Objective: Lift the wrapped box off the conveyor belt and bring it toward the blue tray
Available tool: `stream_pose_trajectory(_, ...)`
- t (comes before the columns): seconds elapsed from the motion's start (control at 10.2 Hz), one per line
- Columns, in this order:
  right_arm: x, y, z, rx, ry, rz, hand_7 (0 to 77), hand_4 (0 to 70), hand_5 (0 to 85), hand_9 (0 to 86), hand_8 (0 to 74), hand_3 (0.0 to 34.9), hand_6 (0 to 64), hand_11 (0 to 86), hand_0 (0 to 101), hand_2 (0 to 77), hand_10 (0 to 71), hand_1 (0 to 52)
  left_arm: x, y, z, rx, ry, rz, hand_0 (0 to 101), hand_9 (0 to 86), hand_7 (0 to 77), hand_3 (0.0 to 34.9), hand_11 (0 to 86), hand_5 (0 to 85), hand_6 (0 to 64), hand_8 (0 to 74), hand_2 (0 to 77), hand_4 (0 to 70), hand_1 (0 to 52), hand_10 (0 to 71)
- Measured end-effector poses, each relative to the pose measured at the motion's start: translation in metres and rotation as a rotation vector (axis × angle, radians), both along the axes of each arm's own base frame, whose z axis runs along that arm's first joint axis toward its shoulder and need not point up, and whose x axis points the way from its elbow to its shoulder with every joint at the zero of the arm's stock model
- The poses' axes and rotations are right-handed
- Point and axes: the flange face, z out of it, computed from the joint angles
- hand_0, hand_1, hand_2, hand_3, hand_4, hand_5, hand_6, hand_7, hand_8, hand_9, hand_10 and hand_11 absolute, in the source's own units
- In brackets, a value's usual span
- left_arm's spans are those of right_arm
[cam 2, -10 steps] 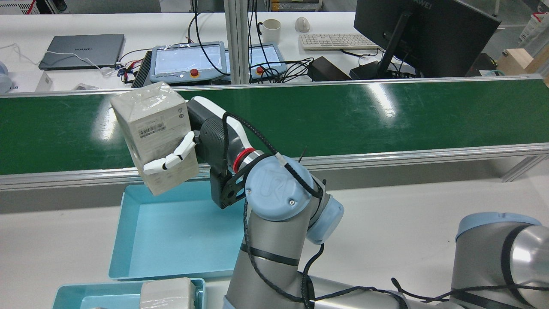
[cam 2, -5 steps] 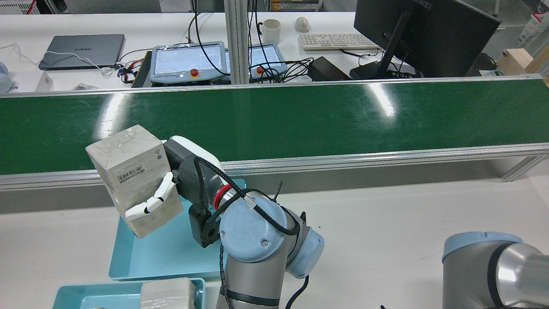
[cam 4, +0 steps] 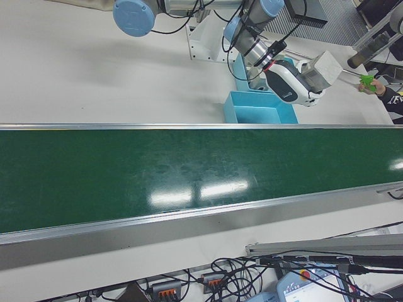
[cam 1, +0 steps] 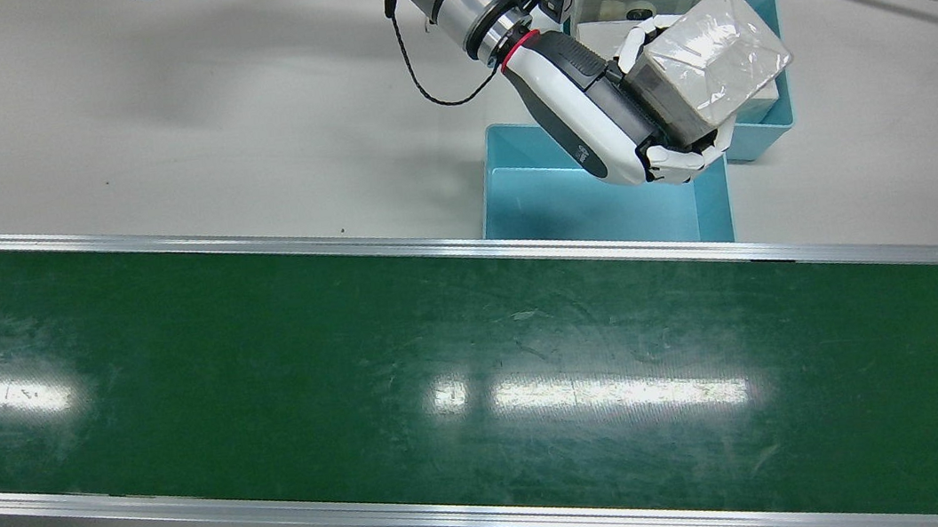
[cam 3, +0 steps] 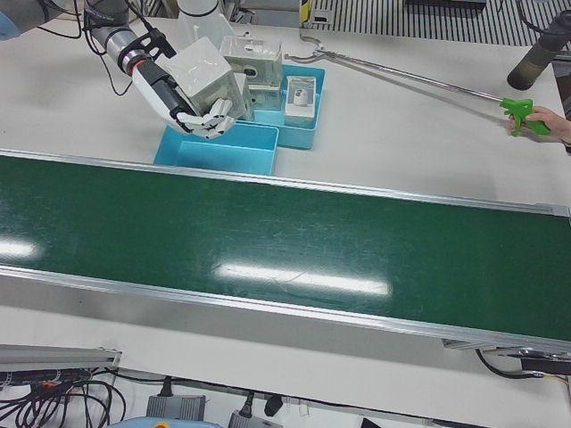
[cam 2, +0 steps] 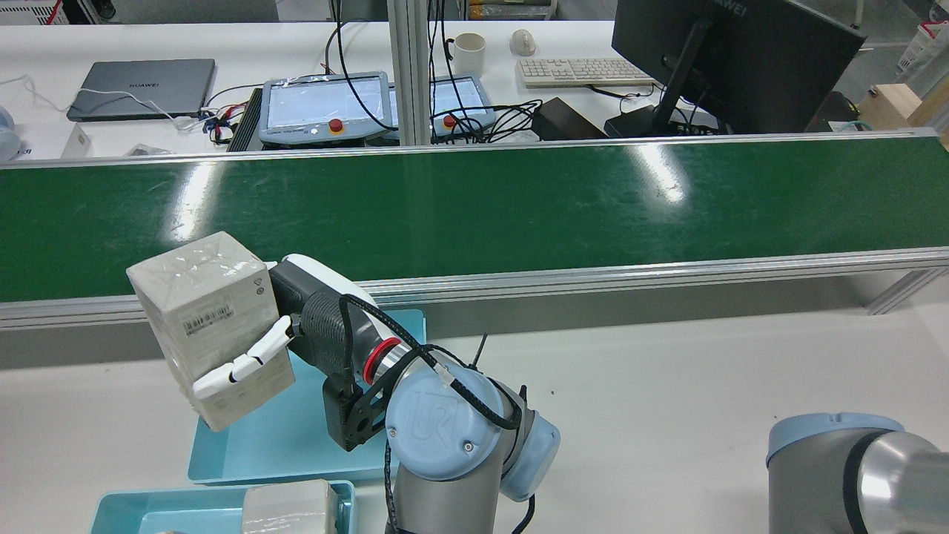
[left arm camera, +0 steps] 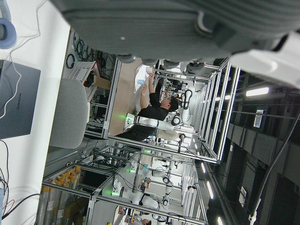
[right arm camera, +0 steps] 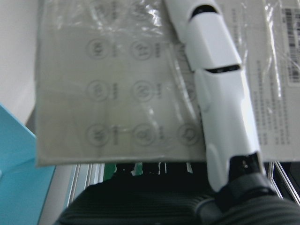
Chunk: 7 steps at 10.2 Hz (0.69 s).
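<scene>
Above the outer edge of the shallow blue plastic tray (cam 2: 296, 445), the pale plastic-wrapped cardboard box (cam 2: 200, 311) hangs tilted, clamped between the fingers of the right hand (cam 2: 282, 334). Within the last second it has swung down and away from the green conveyor belt (cam 2: 519, 200), so the pick is done and the carry is nearly over. I cannot tell how the left hand stands.

conveyor belt (cam 2: 474, 215): bare | blue tray (cam 2: 296, 445): open | second tray (cam 1: 760, 116): boxes inside
</scene>
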Motion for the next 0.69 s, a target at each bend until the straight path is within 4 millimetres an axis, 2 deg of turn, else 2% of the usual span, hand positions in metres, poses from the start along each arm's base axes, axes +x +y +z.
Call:
stream_pose_trajectory(0.1,0.0007,0.0015,-0.0016,0.003,-0.005,-0.005,16.9,19.6,27.3,23.5,0.0,0.0,33.8,9.3,50,14.7,0.0,20.2,0.0000,0.0000,0.0000,0.000,0.000,0.000,0,0.5,0.5,0.0,0.5,1.1,0.5,0.5,1.1,0.0,0.0,0.5)
stream_pose_trajectory(0.2,0.0011,0.0025,-0.0024,0.002,-0.008,-0.011,16.9,19.6,27.3,23.5,0.0,0.0,33.8,9.3,50,14.7,0.0,20.2,0.0000,0.0000,0.0000,0.000,0.000,0.000,0,0.0,0.5,0.0,0.5,1.1,0.5,0.5,1.1,0.0,0.0,0.5)
stream_pose_trajectory(0.3,0.0013,0.0030,-0.0028,0.001,-0.012,-0.014,1.6,14.2,9.3,1.6,0.0,0.0,15.3,1.6,50,3.8,0.0,10.4,0.0000,0.0000,0.0000,0.000,0.000,0.000,0,0.5,0.5,0.0,0.5,1.1,0.5,0.5,1.1,0.0,0.0,0.5)
stream_pose_trajectory(0.39,0.0012,0.0032,-0.0028,-0.001,-0.013,-0.016,1.6,14.2,9.3,1.6,0.0,0.0,15.3,1.6,50,3.8,0.0,10.4,0.0000,0.0000,0.0000,0.000,0.000,0.000,0,0.5,0.5,0.0,0.5,1.1,0.5,0.5,1.1,0.0,0.0,0.5)
stream_pose_trajectory(0.49,0.0009,0.0035,-0.0026,-0.003,-0.014,-0.018,4.9,15.8,15.8,1.1,0.0,0.0,0.0,1.6,52,9.3,0.0,16.4,0.0000,0.0000,0.0000,0.000,0.000,0.000,0,0.5,0.5,0.0,0.5,1.1,0.5,0.5,0.5,0.0,0.0,0.5)
stream_pose_trajectory(0.59,0.0011,0.0041,-0.0031,-0.004,-0.017,-0.016,4.9,15.8,15.8,1.1,0.0,0.0,0.0,1.6,52,7.1,0.0,18.0,0.0000,0.0000,0.0000,0.000,0.000,0.000,0,0.5,0.5,0.0,0.5,1.1,0.5,0.5,0.5,0.0,0.0,0.5)
stream_pose_trajectory(0.69,0.0043,0.0054,-0.0060,-0.003,-0.030,-0.012,4.9,15.8,17.5,1.1,0.0,0.0,7.1,1.6,52,7.1,0.0,18.0,0.0000,0.0000,0.0000,0.000,0.000,0.000,0,0.5,0.5,0.0,0.5,1.1,0.5,0.5,0.5,0.0,0.0,0.5)
